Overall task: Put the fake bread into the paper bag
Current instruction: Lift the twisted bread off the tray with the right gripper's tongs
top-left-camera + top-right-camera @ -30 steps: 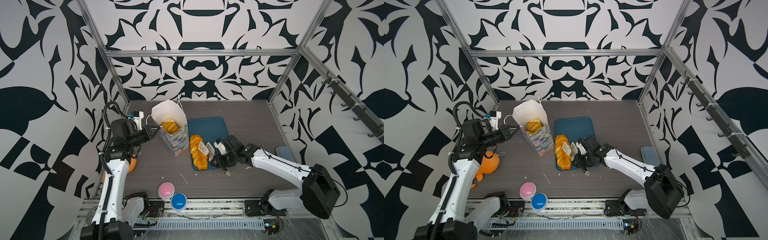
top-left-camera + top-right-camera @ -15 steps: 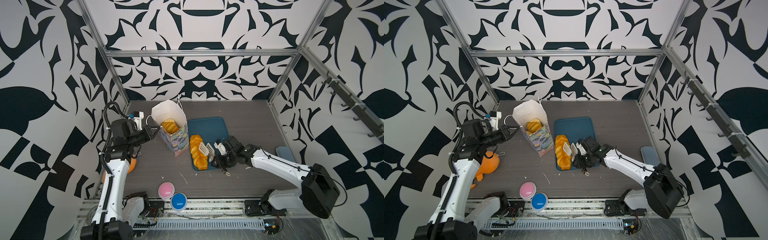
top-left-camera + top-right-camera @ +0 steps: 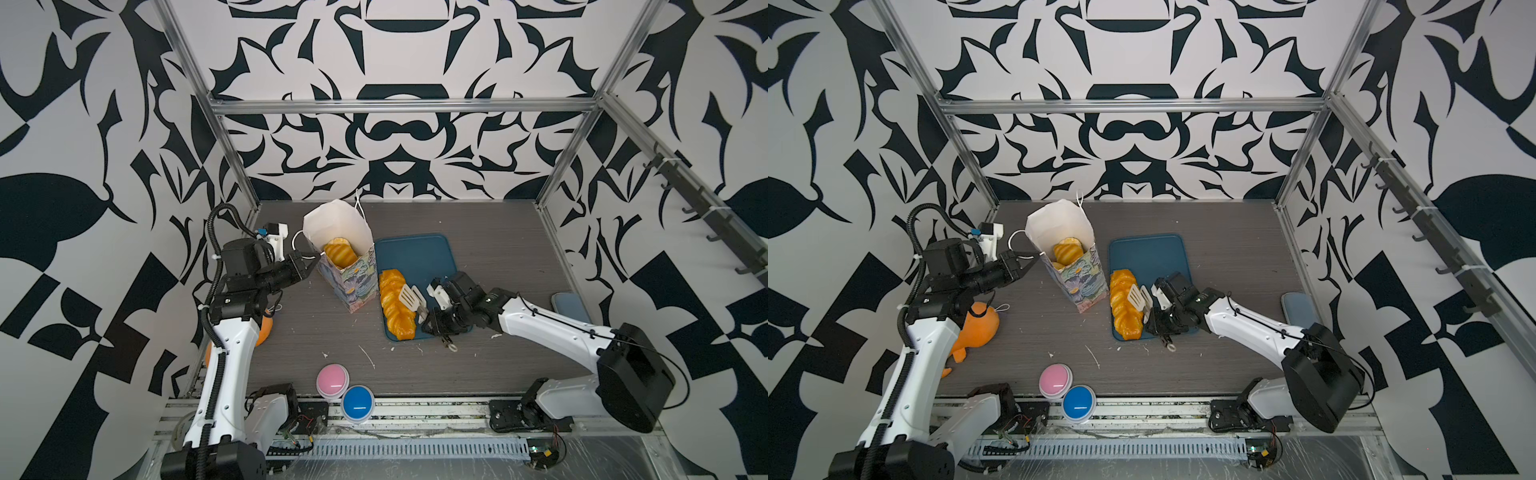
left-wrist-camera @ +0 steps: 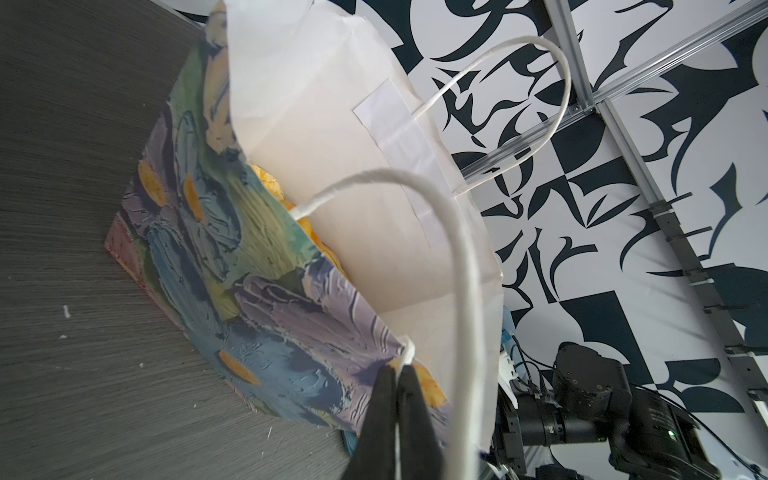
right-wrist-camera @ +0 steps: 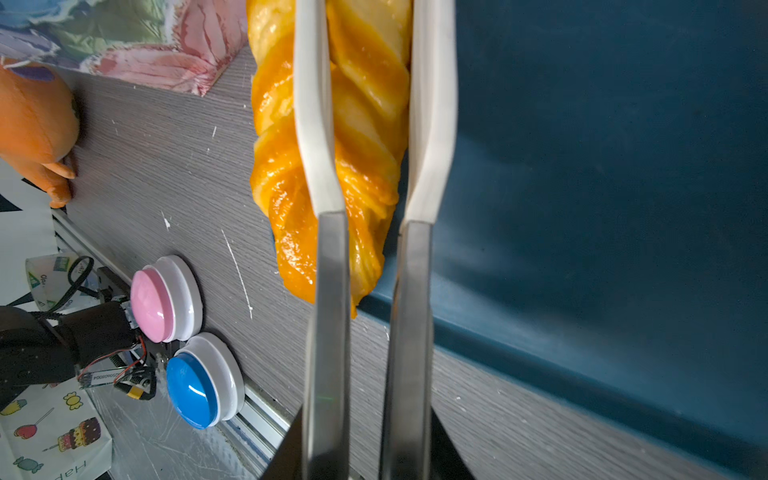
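Note:
The paper bag (image 3: 353, 282) (image 3: 1077, 282) (image 4: 291, 311) stands upright left of the tray, its mouth open. Fake bread (image 3: 340, 253) (image 3: 1067, 253) shows inside it. My left gripper (image 3: 313, 262) (image 3: 1034, 264) (image 4: 399, 374) is shut on the bag's near rim, where the cord handle is attached. A long braided loaf (image 3: 395, 303) (image 3: 1123, 307) (image 5: 361, 124) lies along the tray's left edge. My right gripper (image 3: 432, 326) (image 3: 1154, 322) (image 5: 365, 436) is shut on metal tongs (image 3: 411, 297) (image 3: 1139, 297) (image 5: 316, 124). Their white blades straddle part of the loaf.
The blue tray (image 3: 415, 253) (image 3: 1150, 253) (image 5: 582, 166) lies mid-table. A pink button (image 3: 332, 380) and a blue button (image 3: 357, 403) sit at the front edge. An orange plush toy (image 3: 976, 324) lies by the left arm. A grey-blue pad (image 3: 571, 305) rests at the right wall.
The right gripper has squeezed the tongs narrower over the braided loaf. The left gripper and the bag have not moved.

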Robot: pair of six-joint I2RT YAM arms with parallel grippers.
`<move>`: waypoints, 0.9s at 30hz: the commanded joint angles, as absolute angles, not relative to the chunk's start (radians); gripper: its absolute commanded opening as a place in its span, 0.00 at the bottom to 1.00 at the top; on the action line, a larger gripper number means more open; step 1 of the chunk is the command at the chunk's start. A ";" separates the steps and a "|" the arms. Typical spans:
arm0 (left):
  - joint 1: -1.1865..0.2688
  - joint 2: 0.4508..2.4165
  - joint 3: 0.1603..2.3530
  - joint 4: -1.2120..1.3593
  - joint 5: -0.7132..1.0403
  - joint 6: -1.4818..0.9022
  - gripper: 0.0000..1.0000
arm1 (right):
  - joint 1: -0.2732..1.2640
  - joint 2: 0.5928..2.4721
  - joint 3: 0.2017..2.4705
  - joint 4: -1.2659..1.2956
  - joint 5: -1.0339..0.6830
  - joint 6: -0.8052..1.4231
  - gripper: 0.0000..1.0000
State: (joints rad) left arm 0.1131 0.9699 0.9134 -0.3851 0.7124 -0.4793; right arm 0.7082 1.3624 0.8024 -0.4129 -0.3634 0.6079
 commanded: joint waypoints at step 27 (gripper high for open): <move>0.117 0.963 0.910 -0.392 0.726 -0.481 0.00 | 0.676 1.214 0.956 -0.555 -0.279 0.498 0.25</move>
State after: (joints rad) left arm 0.1131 0.9699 0.9134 -0.3855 0.7143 -0.4793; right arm 0.6922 1.2610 0.8867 -0.5541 -0.3012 0.5419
